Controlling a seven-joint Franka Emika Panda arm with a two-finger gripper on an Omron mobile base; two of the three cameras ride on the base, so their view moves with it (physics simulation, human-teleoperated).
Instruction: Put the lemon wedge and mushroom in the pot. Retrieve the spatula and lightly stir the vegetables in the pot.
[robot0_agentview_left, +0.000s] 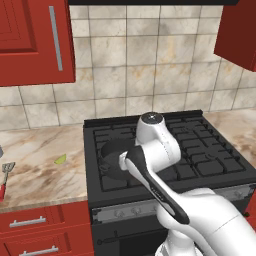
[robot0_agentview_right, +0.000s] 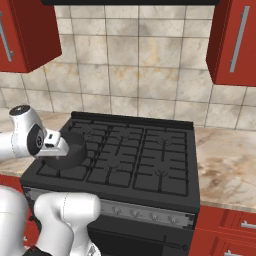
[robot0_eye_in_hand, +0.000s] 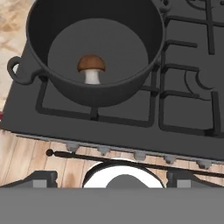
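Observation:
The dark grey pot (robot0_eye_in_hand: 94, 52) stands on the stove's front left burner, and the brown-capped mushroom (robot0_eye_in_hand: 91, 68) lies inside it on the bottom. My gripper (robot0_eye_in_hand: 113, 178) hangs above the pot's near side, open, with nothing between its widely spread fingertips (robot0_eye_in_hand: 42, 177). The pot (robot0_agentview_left: 111, 159) is partly hidden behind my arm in the left base view, and the pot (robot0_agentview_right: 69, 151) sits under my hand in the right base view. The yellow-green lemon wedge (robot0_agentview_left: 60, 159) lies on the counter left of the stove. The red-handled spatula (robot0_agentview_left: 5, 178) rests at that counter's far left.
The black stove (robot0_agentview_left: 200, 145) has raised grates and knobs along its front. Marble counter (robot0_agentview_left: 35, 160) runs on the left and marble counter (robot0_agentview_right: 225, 160) on the right. Red wall cabinets (robot0_agentview_left: 30, 40) hang above, and red drawers sit below.

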